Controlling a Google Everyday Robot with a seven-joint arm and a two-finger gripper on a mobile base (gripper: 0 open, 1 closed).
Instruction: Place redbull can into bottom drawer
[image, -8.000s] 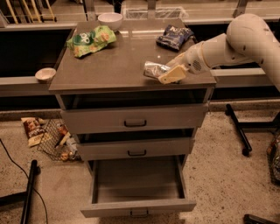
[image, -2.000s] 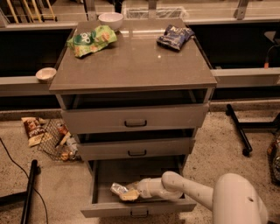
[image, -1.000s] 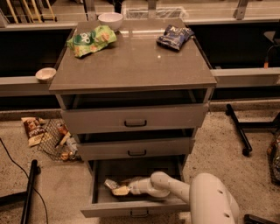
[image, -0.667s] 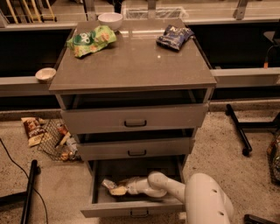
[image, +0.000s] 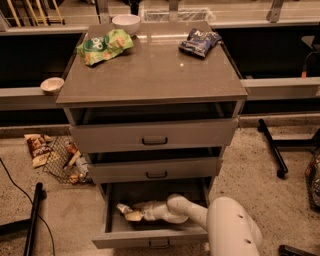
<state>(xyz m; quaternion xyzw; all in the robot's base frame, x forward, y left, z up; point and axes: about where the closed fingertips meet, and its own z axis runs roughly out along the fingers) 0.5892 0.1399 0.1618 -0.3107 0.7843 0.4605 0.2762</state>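
The bottom drawer (image: 150, 239) stands pulled open at the foot of the grey cabinet. My white arm reaches into it from the lower right. My gripper (image: 129, 213) is low inside the drawer at its left side, opening around the redbull can (image: 122, 207). Only the can's silvery end shows, past the tan fingers (image: 134, 216), close to the drawer floor. I cannot tell whether the can touches the floor.
The two upper drawers (image: 152, 135) are slightly ajar. On the cabinet top lie a green snack bag (image: 104, 46), a dark blue snack bag (image: 200, 42) and a white bowl (image: 126, 22). A small bowl (image: 52, 85) sits on the left ledge. Wrappers (image: 60, 157) litter the floor at left. Black stand legs (image: 272, 150) are at right.
My gripper carried the can from the cabinet top down into the bottom drawer, then slid leftward inside it over the last second.
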